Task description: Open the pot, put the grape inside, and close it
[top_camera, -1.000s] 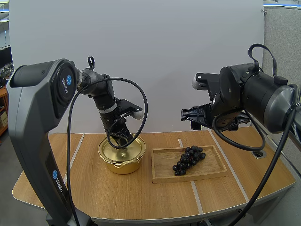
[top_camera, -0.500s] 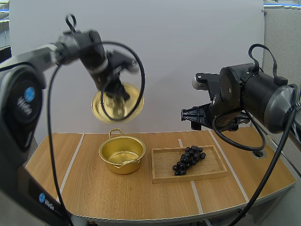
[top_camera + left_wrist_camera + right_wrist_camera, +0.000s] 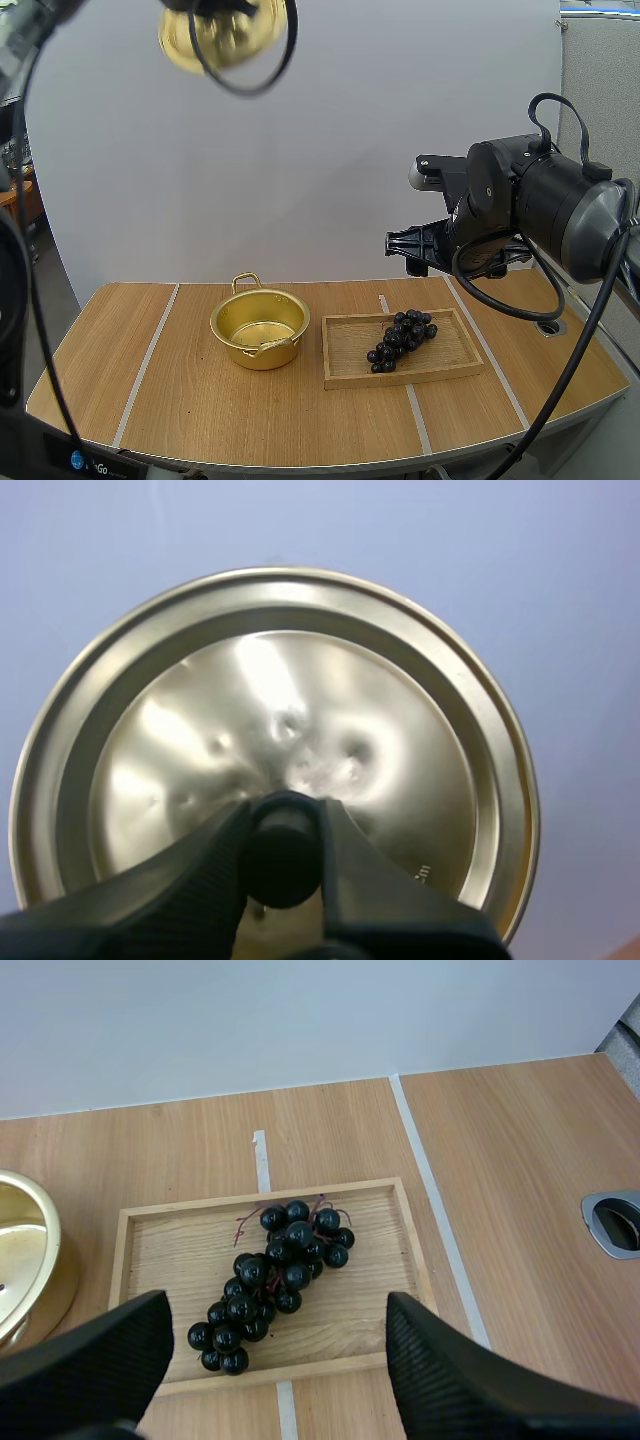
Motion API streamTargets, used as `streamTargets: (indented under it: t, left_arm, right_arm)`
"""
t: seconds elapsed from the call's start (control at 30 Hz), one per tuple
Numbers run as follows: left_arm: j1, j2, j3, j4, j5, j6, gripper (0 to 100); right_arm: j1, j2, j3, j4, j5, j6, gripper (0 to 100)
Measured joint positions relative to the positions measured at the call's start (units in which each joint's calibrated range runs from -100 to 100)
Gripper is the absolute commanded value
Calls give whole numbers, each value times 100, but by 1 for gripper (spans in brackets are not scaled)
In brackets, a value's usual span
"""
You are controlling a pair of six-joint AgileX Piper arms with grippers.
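L claw [image 3: 283, 855] pinches knob of lid [image 3: 300, 700], arm raised high over open pot [image 3: 258, 330]. R claw [image 3: 275, 1320], spread, hangs over grapes [image 3: 270, 1275] on wooden tray [image 3: 375, 1240].

A light wooden table [image 3: 200, 400] carries two things. An open gold pot [image 3: 262, 357] stands left of centre. Just to its right, not touching it, lies a wooden tray [image 3: 400, 378]. Pale strips [image 3: 146, 365] run from near to far across the top, and a round cable port [image 3: 550, 326] sits at the right edge.
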Motion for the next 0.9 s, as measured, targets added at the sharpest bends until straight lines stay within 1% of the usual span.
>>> streamTargets:
  t: [0.03, 0.07, 0.17, 0.27, 0.4, 0.6, 0.73, 0.9]
  left_arm:
    - [0, 0, -149, 0, 0, -23, 0]
    - [0, 0, -568, 12, -23, -80, 0]
    - [0, 0, -951, 109, -122, -197, 0]
    - [0, 0, -1495, 610, -544, -603, 0]
    - [0, 0, -1628, 978, -889, -855, 0]
    - [0, 0, -1628, 1059, -992, -899, 0]
    - [0, 0, -1628, 1059, -1124, -898, 0]
    - [0, 0, -1628, 1059, -1168, -898, 0]
  right_arm:
    - [0, 0, 0, 0, 0, 0, 100]
    - [0, 0, 0, 0, 0, 0, 100]
    - [0, 0, 0, 0, 0, 0, 100]
    - [0, 0, 0, 0, 0, 0, 100]
    - [0, 0, 0, 105, -137, 0, 100]
    - [0, 25, 0, 440, -580, 0, 100]
    - [0, 209, 0, 536, -755, 251, 100]
    - [0, 702, 0, 560, -1024, 564, 100]
